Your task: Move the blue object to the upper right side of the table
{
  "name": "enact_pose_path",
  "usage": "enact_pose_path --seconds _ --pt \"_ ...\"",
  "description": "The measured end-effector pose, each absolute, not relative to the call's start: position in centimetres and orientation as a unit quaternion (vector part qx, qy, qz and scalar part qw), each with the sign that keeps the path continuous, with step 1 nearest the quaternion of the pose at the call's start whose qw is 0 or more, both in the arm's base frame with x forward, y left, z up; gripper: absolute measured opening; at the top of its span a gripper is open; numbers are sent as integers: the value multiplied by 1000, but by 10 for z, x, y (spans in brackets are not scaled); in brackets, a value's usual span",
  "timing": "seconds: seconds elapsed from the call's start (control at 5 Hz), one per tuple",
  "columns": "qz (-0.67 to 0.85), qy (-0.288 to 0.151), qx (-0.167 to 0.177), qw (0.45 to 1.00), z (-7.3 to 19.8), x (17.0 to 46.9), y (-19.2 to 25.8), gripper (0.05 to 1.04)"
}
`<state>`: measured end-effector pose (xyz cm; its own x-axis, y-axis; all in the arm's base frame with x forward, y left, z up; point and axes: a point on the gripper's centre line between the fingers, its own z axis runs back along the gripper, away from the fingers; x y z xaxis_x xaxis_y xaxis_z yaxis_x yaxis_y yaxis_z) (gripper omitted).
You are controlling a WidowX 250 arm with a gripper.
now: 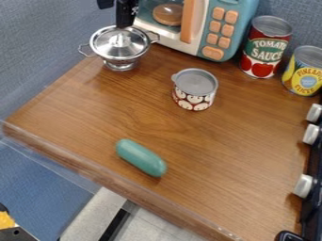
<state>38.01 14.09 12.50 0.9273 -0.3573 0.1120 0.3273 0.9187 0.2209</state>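
Camera view: blue object point(140, 157) on wooden table point(252, 136), blue wall point(297, 14) behind; cannot tell if end effector point(125, 13) is open.

**Soft Light Across the Wood**

I see the tabletop point(252, 129) brightly and fairly evenly lit. Sharp glints dot the metal lid point(119, 43) at far left, while soft shading edges the blue object point(140, 158) on the near side.

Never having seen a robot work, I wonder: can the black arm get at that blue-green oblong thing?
Probably yes. The tool is by the lidded metal pot, and the blue-green oblong object lies near the edge of the table, with nothing on top or right beside it.
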Motion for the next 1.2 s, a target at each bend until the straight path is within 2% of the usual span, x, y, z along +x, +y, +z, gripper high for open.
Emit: enact_pose_path --seconds 0.2,0.6,0.8,1.0,1.2 --pt "-178 -58 90 978 109 378 140 1001" --pt "-249 -91 120 957 129 360 112 1001" --pt "-266 -105 115 951 132 335 98 1001" --pt "-288 -103 123 944 126 294 75 1001" --pt "-325 -95 131 932 112 257 55 1001"
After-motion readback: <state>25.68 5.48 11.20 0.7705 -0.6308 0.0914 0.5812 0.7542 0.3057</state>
